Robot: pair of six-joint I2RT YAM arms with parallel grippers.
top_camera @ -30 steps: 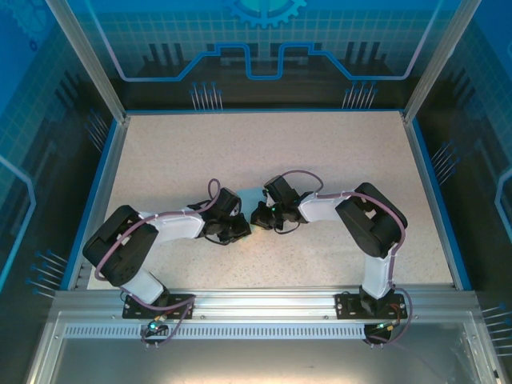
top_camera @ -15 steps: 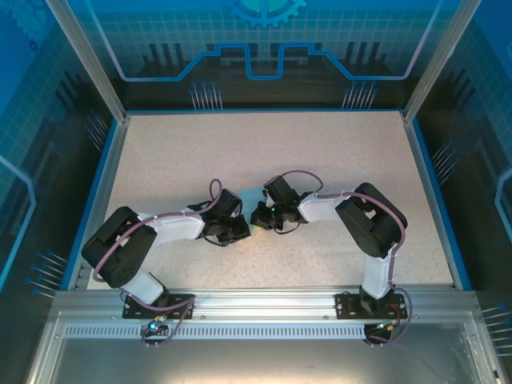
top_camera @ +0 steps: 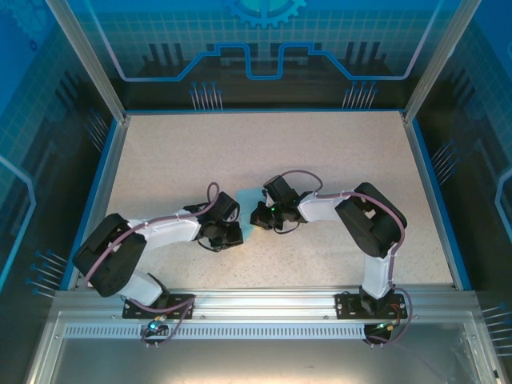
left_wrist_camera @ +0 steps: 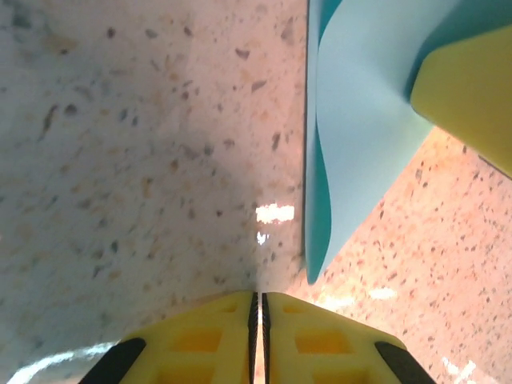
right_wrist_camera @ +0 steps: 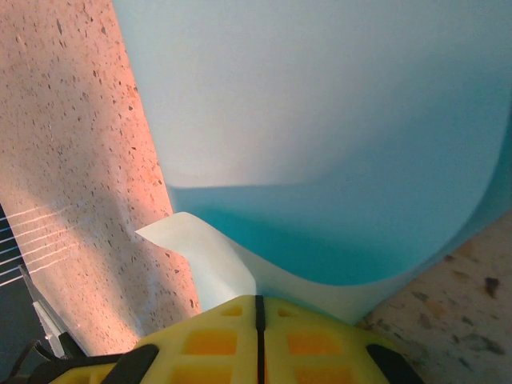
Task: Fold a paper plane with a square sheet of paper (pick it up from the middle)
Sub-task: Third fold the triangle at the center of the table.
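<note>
Just left of the right gripper (top_camera: 260, 216), the left gripper (top_camera: 230, 237) sits low over the table (top_camera: 264, 144). Its jaws are slightly apart with nothing between them, and its wrist view has bare speckled surface ahead and the paper's edge off toward the right gripper's side. The square sheet of paper (right_wrist_camera: 320, 120) is directly in front of the right gripper and partly under it. That gripper's jaws are closed, and a pale flap of the sheet comes out right at their tips, so it reads as pinched on the paper's edge. Likely reason for the setup: the right gripper holds one side of the sheet curled over while the left, nearly closed into a blunt tool, waits beside it to press a crease — a guess from the poses. The sheet is light blue and not flat. It bows up in a soft curve away from the right gripper, with a darker teal band inside the curl. The left wrist view shows two layers along one straight edge, tapering to a point on the side away from the right gripper. The bend looks rounded, not sharply creased — no dart shape can be made out.
</note>
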